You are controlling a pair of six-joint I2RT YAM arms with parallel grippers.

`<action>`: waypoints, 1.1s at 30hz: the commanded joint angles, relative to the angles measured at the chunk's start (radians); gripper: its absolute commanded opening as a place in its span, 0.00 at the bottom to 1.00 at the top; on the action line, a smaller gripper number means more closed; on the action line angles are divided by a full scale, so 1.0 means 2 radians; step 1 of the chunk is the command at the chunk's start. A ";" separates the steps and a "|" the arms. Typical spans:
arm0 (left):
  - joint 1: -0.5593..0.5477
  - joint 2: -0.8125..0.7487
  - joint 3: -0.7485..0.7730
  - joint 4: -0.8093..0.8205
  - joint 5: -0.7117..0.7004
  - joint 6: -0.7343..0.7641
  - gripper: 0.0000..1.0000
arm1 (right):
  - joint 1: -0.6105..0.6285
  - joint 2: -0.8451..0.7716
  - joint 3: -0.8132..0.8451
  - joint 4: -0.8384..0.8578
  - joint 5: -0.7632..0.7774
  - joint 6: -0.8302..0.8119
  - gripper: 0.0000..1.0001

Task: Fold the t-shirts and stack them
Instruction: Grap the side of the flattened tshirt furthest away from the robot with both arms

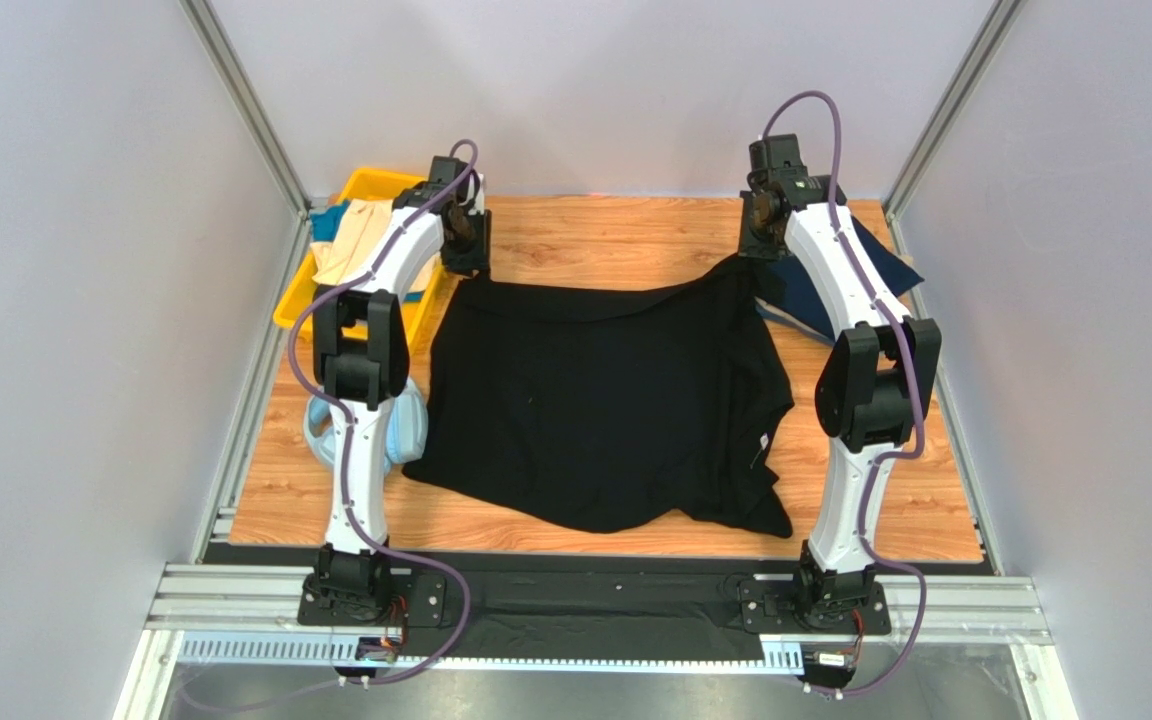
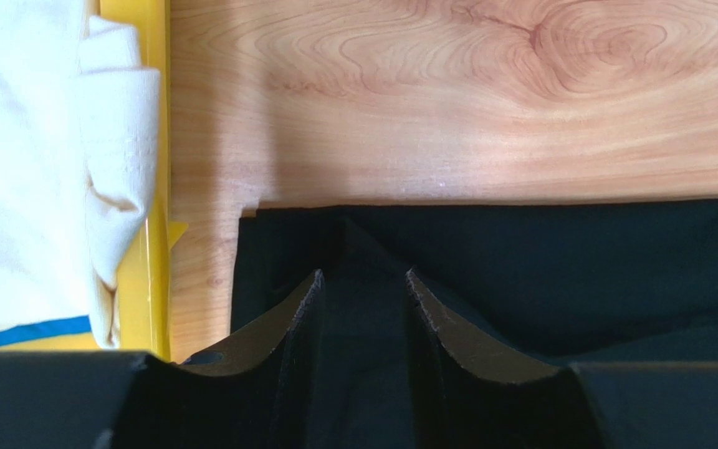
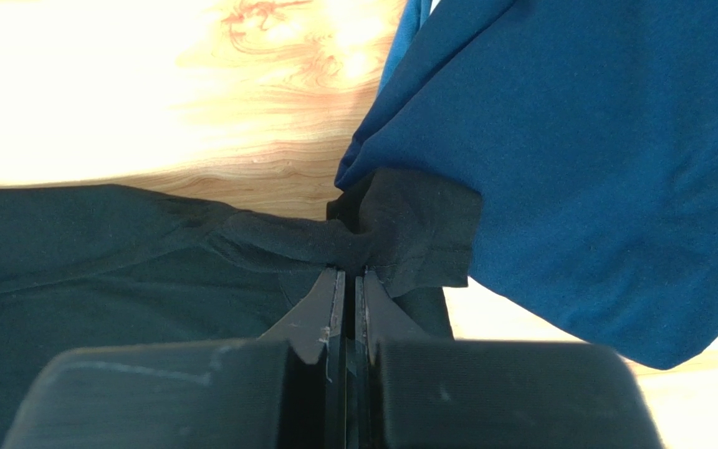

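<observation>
**First:** Looking at the table [image 1: 612,233], where does the black t-shirt [image 1: 597,405] lie?

**Second:** Spread flat across the middle, its top hem towards the far edge.

**First:** And the left end effector [image 2: 363,281]?

**Second:** Its fingers [image 2: 283,323] stand apart over the shirt's far left corner, with the cloth lying flat beneath them.

**First:** The right end effector [image 3: 351,273]?

**Second:** Pressed together on the shirt's far right corner. The cloth bunches at its tips, touching the navy t-shirt [image 3: 597,140] at the table's far right corner.

**First:** The cream t-shirt [image 1: 354,240]?

**Second:** In the yellow bin [image 1: 297,308], at the far left corner.
</observation>
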 commanded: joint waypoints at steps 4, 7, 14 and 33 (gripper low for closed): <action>-0.003 0.022 0.029 0.011 0.002 0.014 0.43 | -0.001 -0.017 -0.011 0.007 -0.002 0.001 0.00; -0.003 0.027 0.029 0.012 0.002 0.014 0.42 | -0.001 -0.017 -0.012 0.007 -0.006 0.004 0.00; -0.003 0.038 0.030 0.018 0.014 0.012 0.31 | -0.001 -0.020 -0.018 0.007 -0.009 0.005 0.00; -0.003 0.027 0.022 0.029 0.001 0.013 0.48 | -0.001 -0.020 -0.016 0.007 -0.022 0.007 0.00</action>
